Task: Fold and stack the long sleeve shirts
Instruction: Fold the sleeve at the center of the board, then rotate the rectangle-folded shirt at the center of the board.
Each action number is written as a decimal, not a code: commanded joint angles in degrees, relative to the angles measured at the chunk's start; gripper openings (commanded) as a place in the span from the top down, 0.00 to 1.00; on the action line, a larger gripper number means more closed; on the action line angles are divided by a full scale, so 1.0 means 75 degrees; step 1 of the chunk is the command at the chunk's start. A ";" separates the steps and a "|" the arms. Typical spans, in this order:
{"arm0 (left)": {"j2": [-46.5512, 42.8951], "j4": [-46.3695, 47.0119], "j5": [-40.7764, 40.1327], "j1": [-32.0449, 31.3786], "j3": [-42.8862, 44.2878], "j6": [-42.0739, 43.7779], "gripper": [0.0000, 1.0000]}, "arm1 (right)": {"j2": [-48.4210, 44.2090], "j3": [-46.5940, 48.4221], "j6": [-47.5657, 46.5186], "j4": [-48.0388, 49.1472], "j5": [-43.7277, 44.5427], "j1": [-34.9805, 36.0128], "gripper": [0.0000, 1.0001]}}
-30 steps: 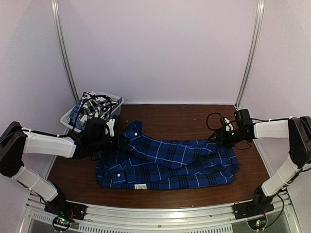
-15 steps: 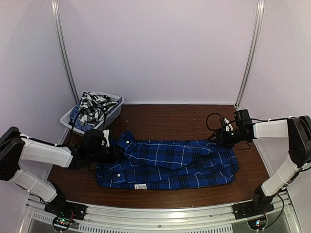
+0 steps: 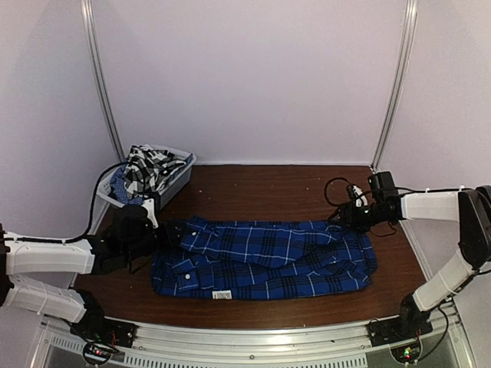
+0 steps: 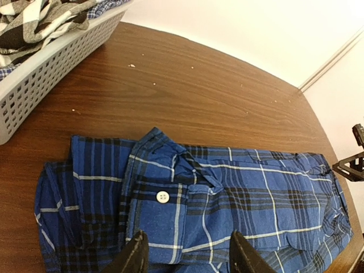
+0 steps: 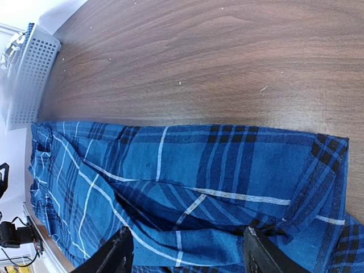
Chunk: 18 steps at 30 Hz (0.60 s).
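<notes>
Lilac walls enclose a dark wood table (image 3: 268, 184). From above, the blue plaid shirt (image 3: 265, 261) lies in a long band across it, and the black-and-white checked shirt (image 3: 146, 167) waits in the mesh basket (image 3: 181, 175).

Left wrist view: the left gripper (image 4: 187, 259) is spread open over the shirt's left end (probably poised to pinch).

Right wrist view: the right gripper (image 5: 190, 256) gapes likewise over the opposite end, suggesting a paired fold.

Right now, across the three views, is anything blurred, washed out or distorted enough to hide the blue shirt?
No. Top external: even, soft light, blue shirt readable, though the upright rails curve slightly from lens distortion. Left wrist: sharp, plaid and white button crisp; the wall behind is washed out. Right wrist: shirt clear, but the white basket in the far corner is overexposed and soft.
</notes>
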 commanded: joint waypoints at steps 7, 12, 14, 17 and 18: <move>0.2258 0.1317 0.1934 -0.0074 0.1348 0.1190 0.49 | -0.1239 -0.0761 0.0291 -0.0364 0.0993 0.0890 0.33; 0.3267 0.1160 0.2218 -0.0074 0.1911 0.1580 0.48 | -0.1236 -0.1324 0.0625 0.0046 0.1161 0.1311 0.33; 0.3536 0.1070 0.2185 -0.0074 0.2004 0.1643 0.48 | -0.1084 -0.1452 0.0704 0.0217 0.1183 0.1395 0.33; 0.3856 0.0961 0.2073 -0.0074 0.1991 0.1697 0.48 | -0.0810 -0.1563 0.0810 0.0528 0.1234 0.1420 0.33; 0.3961 0.0903 0.2028 -0.0074 0.1979 0.1708 0.48 | -0.0702 -0.1566 0.0835 0.0582 0.1271 0.1417 0.33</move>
